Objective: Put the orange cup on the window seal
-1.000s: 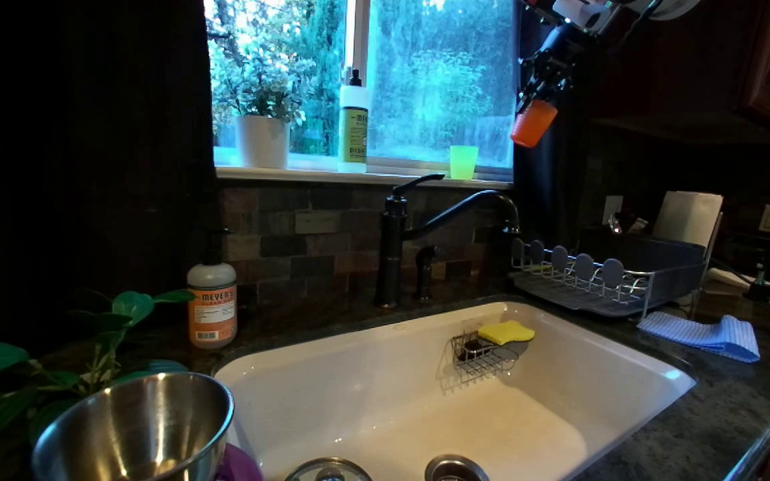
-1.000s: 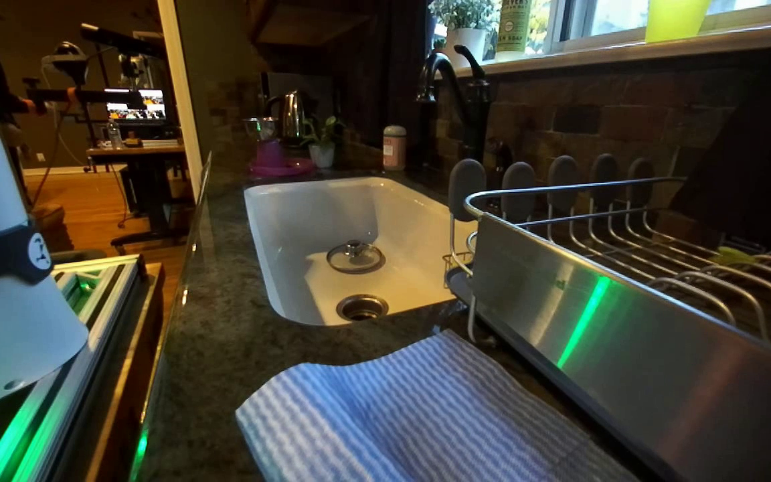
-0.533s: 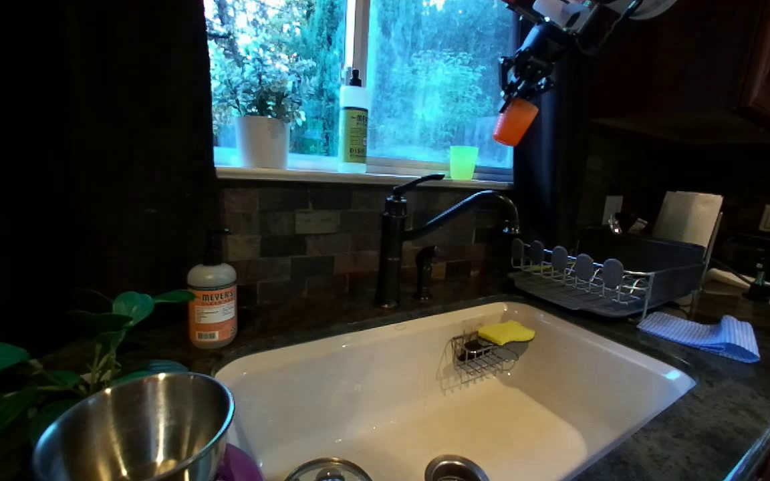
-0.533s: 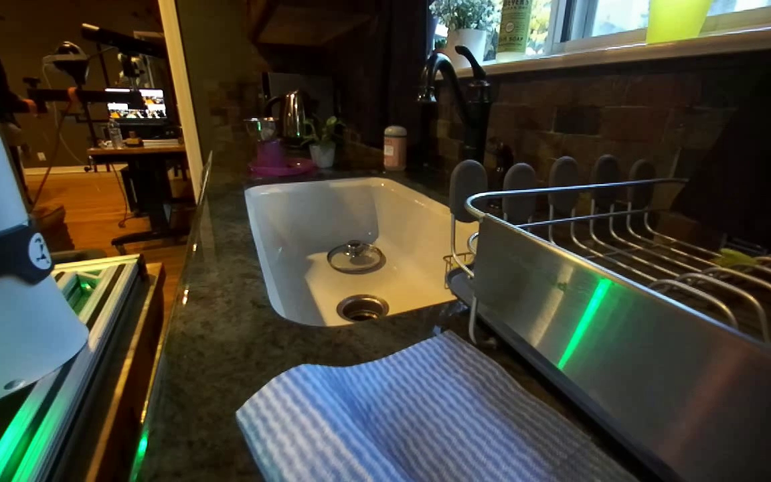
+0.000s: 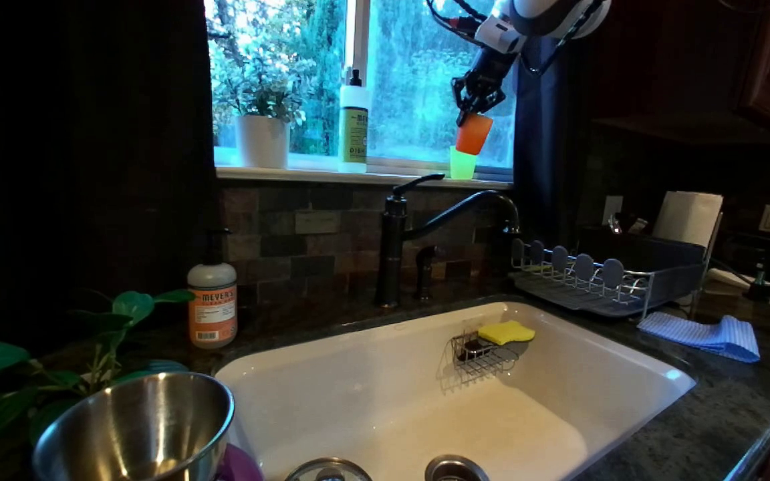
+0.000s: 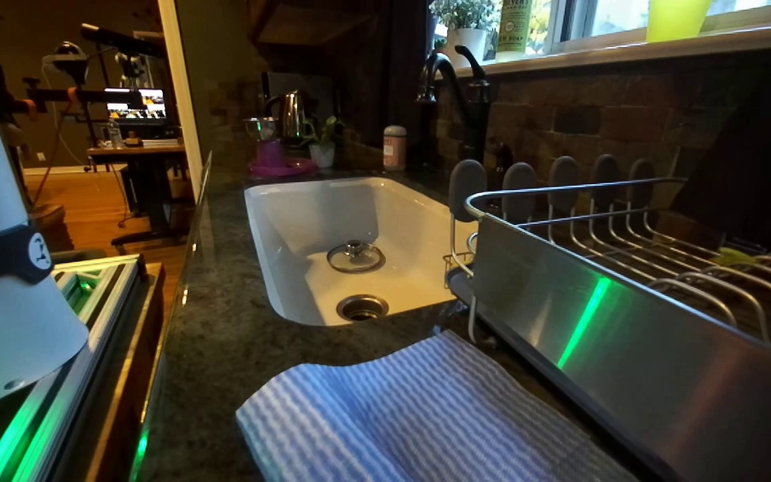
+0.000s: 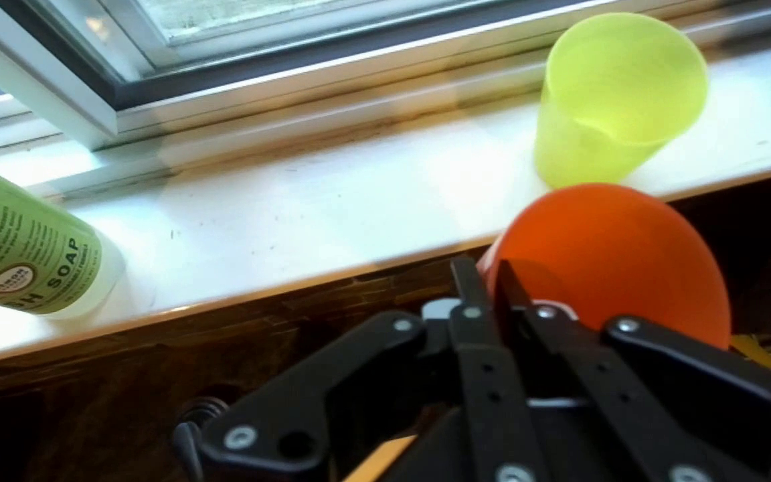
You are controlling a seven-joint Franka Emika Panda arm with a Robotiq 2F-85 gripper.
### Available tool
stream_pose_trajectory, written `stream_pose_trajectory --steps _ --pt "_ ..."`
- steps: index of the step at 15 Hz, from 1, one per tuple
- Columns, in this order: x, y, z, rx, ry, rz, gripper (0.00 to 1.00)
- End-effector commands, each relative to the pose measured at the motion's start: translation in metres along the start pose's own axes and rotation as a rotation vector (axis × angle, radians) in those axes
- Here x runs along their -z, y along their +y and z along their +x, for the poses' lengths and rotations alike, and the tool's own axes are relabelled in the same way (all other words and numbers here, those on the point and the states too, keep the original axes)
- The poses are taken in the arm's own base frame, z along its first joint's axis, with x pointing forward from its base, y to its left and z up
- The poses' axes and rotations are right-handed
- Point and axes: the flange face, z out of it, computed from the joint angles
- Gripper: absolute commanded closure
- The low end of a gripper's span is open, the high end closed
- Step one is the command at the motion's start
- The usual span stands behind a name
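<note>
Your tool (image 7: 486, 274) has the orange cup (image 7: 616, 261) pinched by its wall, to the tool's right in the wrist view, mostly outside the front edge of the sill (image 7: 332, 207). In an exterior view it hangs tilted, overlapping the green cup (image 5: 462, 168), contact unreadable; the wrist view puts it in front, so you'd probably go in and picture-left, level, lower

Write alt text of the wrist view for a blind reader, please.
The black gripper pinches an orange cup by its wall, near a white window ledge. On the ledge stand a yellow-green cup, at right, and a green soap bottle, cropped, at left.
</note>
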Motion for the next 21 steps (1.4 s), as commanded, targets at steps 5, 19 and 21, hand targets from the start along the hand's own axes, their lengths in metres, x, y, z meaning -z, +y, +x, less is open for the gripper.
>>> stream_pose_trajectory --steps 5,19,21 --pt "-0.045 0.051 -0.009 0.164 0.000 0.001 0.98" --pt "-0.082 -0.001 -0.044 0.291 -0.029 -0.086 0.98" --pt "-0.079 -0.009 -0.046 0.294 -0.009 -0.092 0.98"
